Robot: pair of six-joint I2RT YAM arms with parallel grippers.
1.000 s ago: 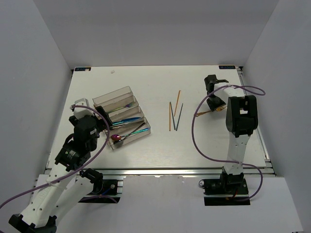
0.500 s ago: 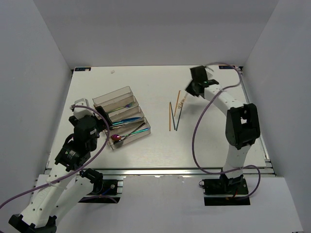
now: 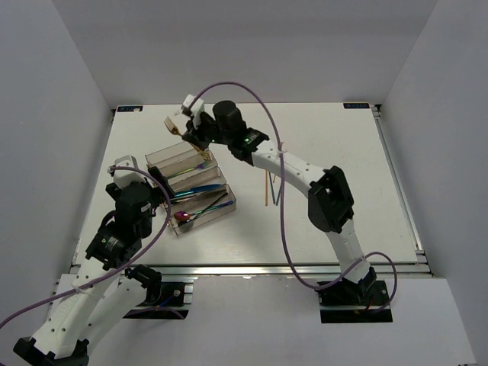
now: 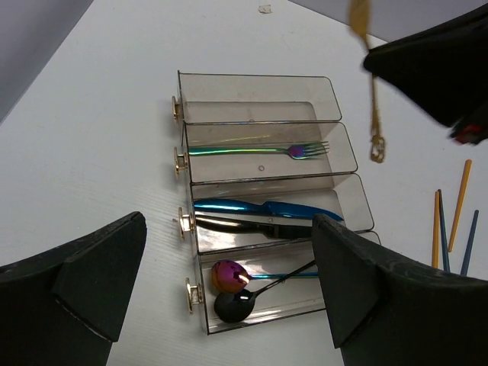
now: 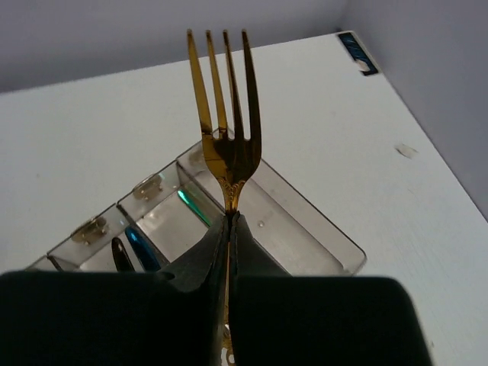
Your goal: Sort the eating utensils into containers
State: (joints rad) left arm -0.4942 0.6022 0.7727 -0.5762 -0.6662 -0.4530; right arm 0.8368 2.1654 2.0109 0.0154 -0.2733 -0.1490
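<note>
Hovering just off the near-left side of the clear organiser tray [image 4: 255,75], the left gripper [image 3: 158,189] has its two fingers spread wide with nothing between them. Its wrist camera looks down between them onto the whole tray.

The tray lies on the white table [image 3: 320,221] and shows four long compartments side by side. The one farthest from the arms looks bare. The next holds an iridescent fork [image 4: 259,150] lying lengthwise. The third holds a blue knife [image 4: 259,207] with a black utensil [image 4: 248,225] just beside it on the near side. In the nearest compartment are a purple-red spoon [image 4: 226,274] and a black spoon [image 4: 235,306], their bowls touching at the tray's left end.

The right arm reaches across the table to the far side of the tray. The right gripper [image 5: 229,223] is pinched tight on a gold fork [image 5: 225,145], clamping it just below the head. In the right wrist view the four tines point away from the fingers, with the tray's far compartments behind them. In the left wrist view the fork hangs in the air off the right end of the far compartment, clear of the tray.

To the right of the tray, several orange and blue chopsticks [image 4: 460,204] lie on the table, close together and roughly parallel. The right arm partly hides them in the overhead view.
</note>
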